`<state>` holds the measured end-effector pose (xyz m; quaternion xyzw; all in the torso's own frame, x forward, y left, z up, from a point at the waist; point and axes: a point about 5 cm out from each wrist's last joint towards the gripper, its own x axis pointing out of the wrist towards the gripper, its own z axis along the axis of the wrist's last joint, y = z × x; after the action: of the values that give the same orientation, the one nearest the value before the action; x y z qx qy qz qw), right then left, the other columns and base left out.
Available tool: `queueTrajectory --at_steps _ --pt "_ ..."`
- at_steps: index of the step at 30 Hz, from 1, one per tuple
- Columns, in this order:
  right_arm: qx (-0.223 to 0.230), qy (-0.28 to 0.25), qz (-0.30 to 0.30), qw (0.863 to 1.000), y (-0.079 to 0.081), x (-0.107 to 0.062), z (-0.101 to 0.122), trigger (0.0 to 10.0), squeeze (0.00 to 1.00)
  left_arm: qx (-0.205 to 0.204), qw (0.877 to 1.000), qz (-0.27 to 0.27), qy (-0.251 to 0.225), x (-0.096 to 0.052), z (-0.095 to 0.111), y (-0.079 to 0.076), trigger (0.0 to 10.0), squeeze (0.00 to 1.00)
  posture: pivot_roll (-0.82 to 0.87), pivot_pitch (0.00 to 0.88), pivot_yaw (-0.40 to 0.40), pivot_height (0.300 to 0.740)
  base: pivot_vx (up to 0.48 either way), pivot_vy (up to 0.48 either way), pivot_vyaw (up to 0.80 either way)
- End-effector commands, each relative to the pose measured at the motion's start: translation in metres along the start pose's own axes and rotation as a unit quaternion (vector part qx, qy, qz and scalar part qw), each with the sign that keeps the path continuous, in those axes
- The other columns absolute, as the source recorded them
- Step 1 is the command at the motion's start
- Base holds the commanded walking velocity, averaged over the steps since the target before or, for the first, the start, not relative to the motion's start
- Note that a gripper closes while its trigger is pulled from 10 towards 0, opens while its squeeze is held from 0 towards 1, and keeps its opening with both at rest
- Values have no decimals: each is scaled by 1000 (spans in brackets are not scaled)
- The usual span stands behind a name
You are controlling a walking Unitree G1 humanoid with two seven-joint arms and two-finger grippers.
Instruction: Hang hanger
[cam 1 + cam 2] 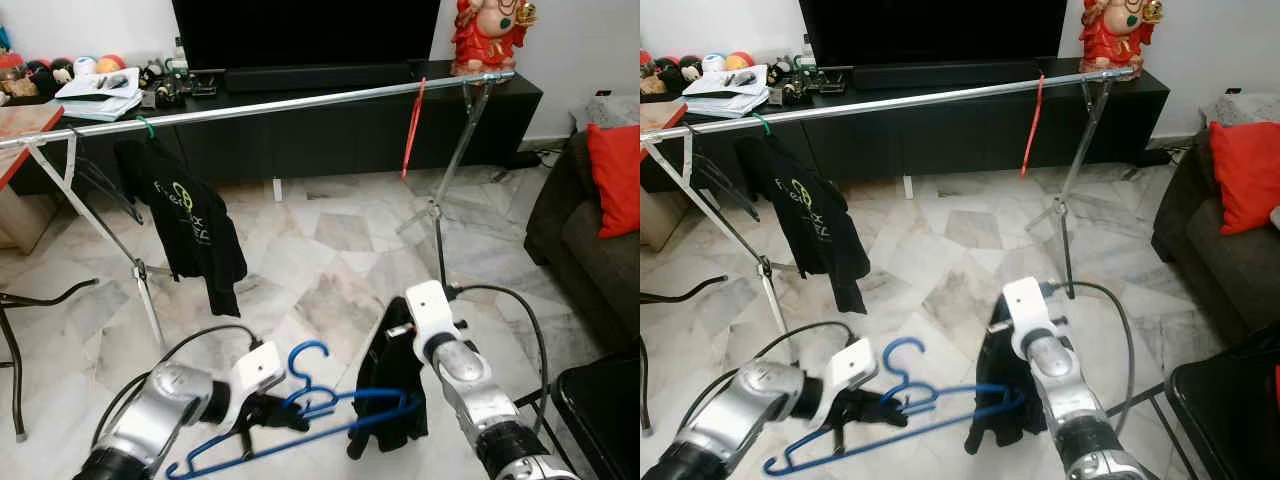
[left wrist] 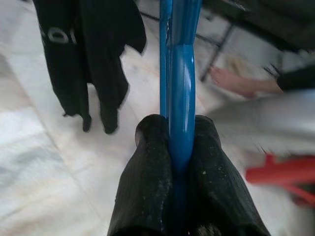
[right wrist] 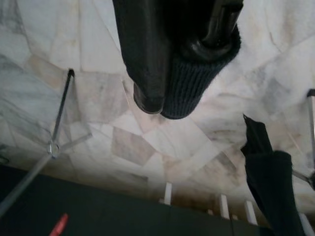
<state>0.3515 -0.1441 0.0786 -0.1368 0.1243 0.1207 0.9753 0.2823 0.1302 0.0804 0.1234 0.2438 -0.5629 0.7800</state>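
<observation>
Two grippers share the load at the bottom of the head views: the left gripper (image 1: 268,413), low and left of centre, is clamped on the blue hanger (image 1: 330,408), and the wrist view shows its two black fingers (image 2: 147,172) pressed tight against the blue bar with no gap; the right gripper (image 3: 170,96), bottom centre-right, is pinched on a fold of the dark garment (image 1: 392,395), whose knitted cuff sits squeezed between the fingers in its wrist view. The hanger lies nearly flat, hook (image 1: 305,356) curling upward near the middle of the frame, its far end in front of the garment; held so, one arm seems to steady the frame while the other holds the cloth apart from it; the garment is not yet threaded on.

Across the upper part of the frame runs the metal rail (image 1: 300,100), slanting from the left edge to the upper right in front of the black TV cabinet (image 1: 330,120); a black shirt (image 1: 190,220) on a green hanger (image 1: 146,127) hangs toward its left end, a red hanger (image 1: 412,130) toward its right; the stretch between them is bare and looks the likely spot. The blue hanger is well below and apart from the rail, so lifting and hooking remain to be done.
</observation>
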Motion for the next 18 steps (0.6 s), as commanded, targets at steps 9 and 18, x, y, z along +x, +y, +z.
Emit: queueTrajectory --at_steps 9,18 --pt "8 6 8 1000 8 -1 -3 10000 0 -37 997 65 -32 0 -1 9 10000 0 -33 40 23 740 0 0 0" --pt "8 12 10 1000 8 -5 -6 10000 0 -47 990 123 -43 6 -3 16 10000 0 -45 24 28 740 0 0 0"
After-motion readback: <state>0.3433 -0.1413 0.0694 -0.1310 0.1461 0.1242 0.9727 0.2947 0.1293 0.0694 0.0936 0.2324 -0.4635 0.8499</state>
